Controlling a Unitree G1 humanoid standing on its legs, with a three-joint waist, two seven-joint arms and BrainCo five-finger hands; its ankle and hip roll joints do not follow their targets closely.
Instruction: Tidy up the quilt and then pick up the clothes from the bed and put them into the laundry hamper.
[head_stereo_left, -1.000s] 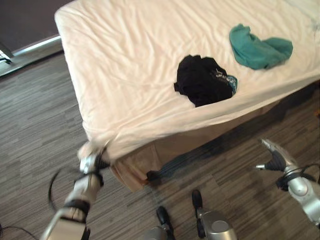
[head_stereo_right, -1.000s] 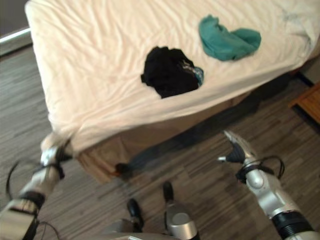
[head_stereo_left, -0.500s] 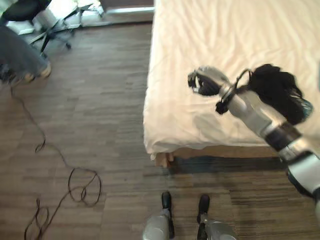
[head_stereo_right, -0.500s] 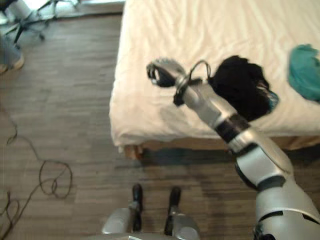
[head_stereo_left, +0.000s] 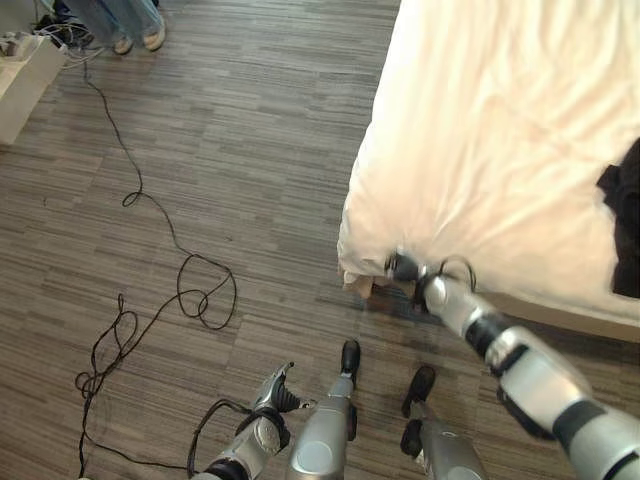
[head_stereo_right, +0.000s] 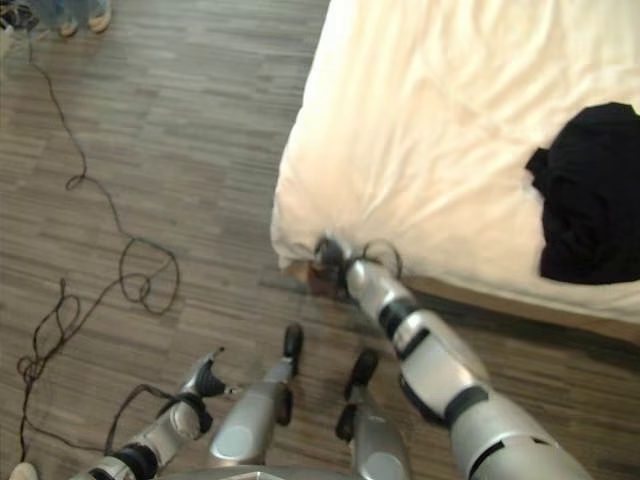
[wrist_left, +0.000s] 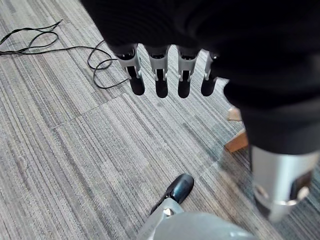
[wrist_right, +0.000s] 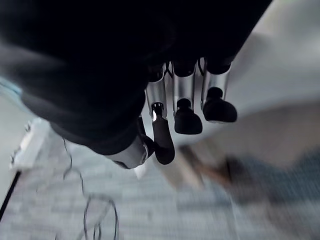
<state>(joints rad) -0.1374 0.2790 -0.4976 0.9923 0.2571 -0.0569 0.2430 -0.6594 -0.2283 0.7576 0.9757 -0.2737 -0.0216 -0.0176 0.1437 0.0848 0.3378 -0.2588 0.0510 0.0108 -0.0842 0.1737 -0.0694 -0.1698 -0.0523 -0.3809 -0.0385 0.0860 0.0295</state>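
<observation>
- Right robot hand (head_stereo_left: 403, 267) sits at the bed (head_stereo_right: 300, 262) corner by the cream quilt (head_stereo_left: 480, 130). Its fingers look curled, holding nothing, so a pull may miss the quilt's edge.
- Black clothes (head_stereo_right: 590, 195) lie on the quilt, well off from that corner; tugging could drag them off.
- Left robot hand (wrist_left: 159, 70) hangs spread over the floor.

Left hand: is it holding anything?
No. In the left wrist view the left hand hangs with straight fingers over bare floor, nothing between them.
</observation>
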